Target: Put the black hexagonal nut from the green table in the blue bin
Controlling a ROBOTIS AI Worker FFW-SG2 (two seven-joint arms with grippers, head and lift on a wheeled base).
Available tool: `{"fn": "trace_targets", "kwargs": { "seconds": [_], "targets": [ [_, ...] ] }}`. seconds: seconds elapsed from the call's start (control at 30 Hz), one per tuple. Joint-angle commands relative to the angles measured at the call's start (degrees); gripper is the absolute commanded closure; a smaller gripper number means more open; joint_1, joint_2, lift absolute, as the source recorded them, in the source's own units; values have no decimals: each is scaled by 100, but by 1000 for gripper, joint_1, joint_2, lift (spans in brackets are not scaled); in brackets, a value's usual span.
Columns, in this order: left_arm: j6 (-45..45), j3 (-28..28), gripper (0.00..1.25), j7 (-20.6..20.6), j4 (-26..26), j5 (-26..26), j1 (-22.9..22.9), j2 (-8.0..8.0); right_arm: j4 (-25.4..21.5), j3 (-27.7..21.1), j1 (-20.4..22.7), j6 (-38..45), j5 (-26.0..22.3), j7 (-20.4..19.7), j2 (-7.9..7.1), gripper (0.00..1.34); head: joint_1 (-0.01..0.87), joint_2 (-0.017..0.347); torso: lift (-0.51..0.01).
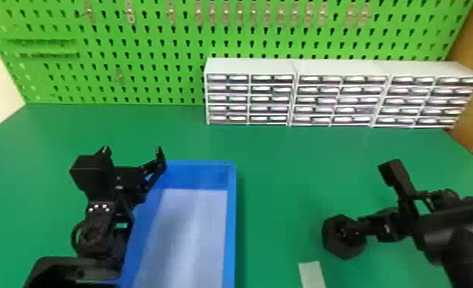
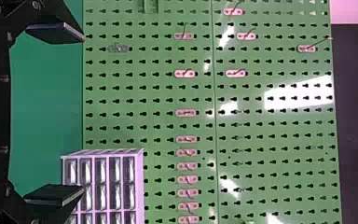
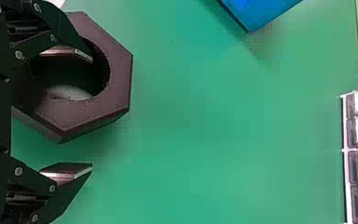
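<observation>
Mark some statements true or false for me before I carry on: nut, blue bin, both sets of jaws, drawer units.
1. The black hexagonal nut is already inside the blue bin. False: it is outside, to the bin's right.
2. The jaws of the right gripper stand apart, one of them over the nut's hole. True.
3. The jaws of the left gripper are closed together. False: they stand apart, near the bin's far left corner.
4. The drawer units stand in front of the green pegboard. True.
</observation>
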Motion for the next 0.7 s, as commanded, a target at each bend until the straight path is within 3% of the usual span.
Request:
{"fn": "trace_targets", "kwargs": {
  "seconds": [0.0,0.17,0.43,0.67],
  "targets": [
    [-16,11,140,0,0,1,-7,-8,49,29,22,0,-14,1,1,450,657,57,-95],
    [-16,11,140,0,18,1,-7,1,111,46,48,0,-75,1,1,522,657,57,-95],
    [-25,20,140,0,27,1,-25,1,198,-68,83,-158,-181,-43,19,903,657,57,-95],
    [-25,20,140,0,27,1,-25,1,181,-147,110,-246,-216,-43,10,1018,657,57,-95]
  ]
}}
